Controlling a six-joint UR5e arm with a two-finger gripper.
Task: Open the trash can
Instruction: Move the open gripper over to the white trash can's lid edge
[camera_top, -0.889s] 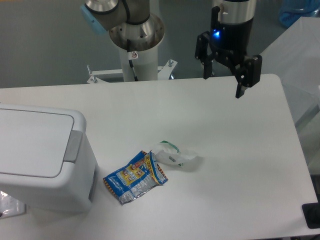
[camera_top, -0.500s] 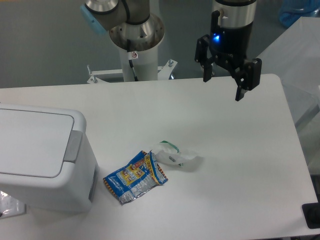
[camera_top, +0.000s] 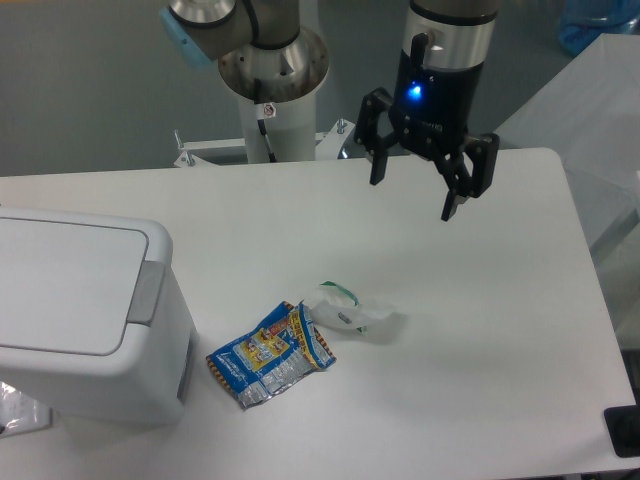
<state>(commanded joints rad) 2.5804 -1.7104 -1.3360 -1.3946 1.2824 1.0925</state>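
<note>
The trash can (camera_top: 85, 318) is a large white boxy bin at the table's left front, its flat lid down and a grey push tab (camera_top: 147, 293) on its right rim. My gripper (camera_top: 412, 197) hangs open above the back middle-right of the table, far to the right of the bin, with nothing between its black fingers (camera_top: 451, 203).
A crumpled blue snack wrapper (camera_top: 268, 354) lies on the table just right of the bin. A small white and green scrap (camera_top: 350, 308) sits beside it. The arm's base column (camera_top: 272, 90) stands behind the white table (camera_top: 480, 330), whose right edge runs near x 600.
My gripper has moved left over the table, still open. The bin and the litter have not moved.
</note>
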